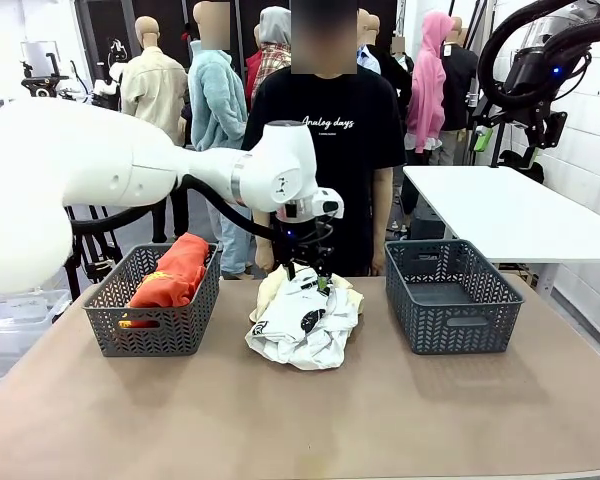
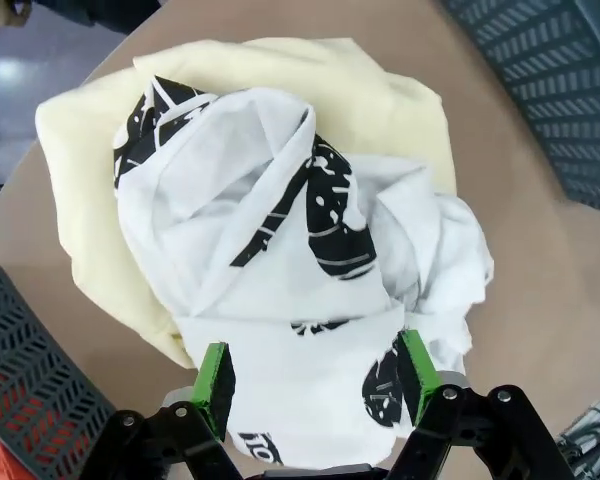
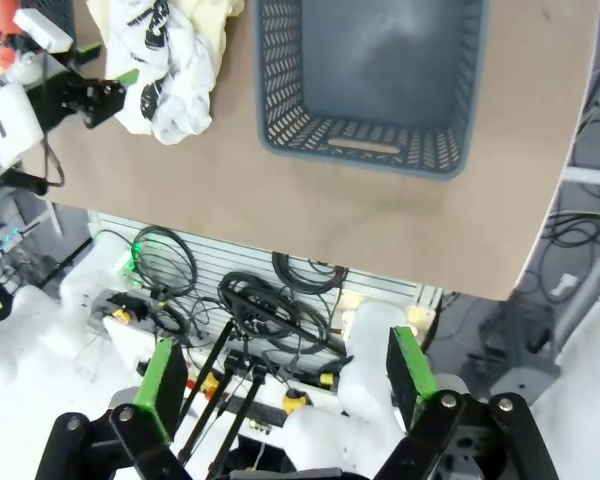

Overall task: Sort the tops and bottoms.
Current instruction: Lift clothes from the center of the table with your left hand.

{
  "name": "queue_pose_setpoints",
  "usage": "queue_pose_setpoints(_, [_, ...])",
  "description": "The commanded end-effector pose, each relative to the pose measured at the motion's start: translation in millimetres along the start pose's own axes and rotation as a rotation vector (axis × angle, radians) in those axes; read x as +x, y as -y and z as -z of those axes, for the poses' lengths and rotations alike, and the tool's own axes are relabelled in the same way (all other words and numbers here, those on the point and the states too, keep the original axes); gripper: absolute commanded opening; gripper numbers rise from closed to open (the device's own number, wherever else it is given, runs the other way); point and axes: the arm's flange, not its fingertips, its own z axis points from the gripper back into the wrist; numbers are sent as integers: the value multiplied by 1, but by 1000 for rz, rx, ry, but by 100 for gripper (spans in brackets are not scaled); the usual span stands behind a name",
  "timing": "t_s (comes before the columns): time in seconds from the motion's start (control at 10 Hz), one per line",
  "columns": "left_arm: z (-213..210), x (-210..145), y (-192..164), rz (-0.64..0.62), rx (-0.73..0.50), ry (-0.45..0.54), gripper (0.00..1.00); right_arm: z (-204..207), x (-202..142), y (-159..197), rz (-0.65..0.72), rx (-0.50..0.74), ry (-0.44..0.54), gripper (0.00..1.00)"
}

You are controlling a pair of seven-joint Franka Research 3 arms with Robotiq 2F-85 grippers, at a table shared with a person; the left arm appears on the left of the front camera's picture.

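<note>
We see the left gripper (image 1: 305,282) (image 2: 315,380) held above a heap in the middle of the table (image 1: 300,420). Its claw is released: the green pads (image 2: 215,385) stand wide, one on each side of a fold of the white garment (image 1: 305,325) (image 2: 280,250) with black print. We cannot tell whether they press the cloth.

The white garment lies on the pale yellow garment (image 1: 268,290) (image 2: 380,100), which shows as a border at the heap's far side. The orange-red garment (image 1: 175,275) sits in the left basket (image 1: 155,335), its lower part hidden by the lattice wall.

The heap lies between the left basket and the right basket (image 1: 460,330) (image 3: 360,150), apart from both. Bare tabletop runs from the heap to the near edge. A person (image 1: 325,130) stands at the far edge, just behind the heap.

The right gripper (image 3: 282,375) hangs high above the table's edge, released, with nothing between its pads.

The right basket is empty. The left arm (image 1: 100,165) blocks much of the front view's upper left.
</note>
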Motion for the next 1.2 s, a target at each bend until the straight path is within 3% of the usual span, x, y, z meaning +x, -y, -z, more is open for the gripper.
queue_pose_setpoints(0.0, [15, 15, -1, -67, 45, -29, 85, -4, 2, -2, 13, -1, 10, 100])
queue_pose_setpoints(0.9, [41, 27, 7, -104, 34, -59, 83, -4, 2, -2, 13, -1, 10, 100])
queue_pose_setpoints(1.1, [36, 27, 9, -73, 40, -53, 48, -4, 2, -2, 13, -1, 10, 100])
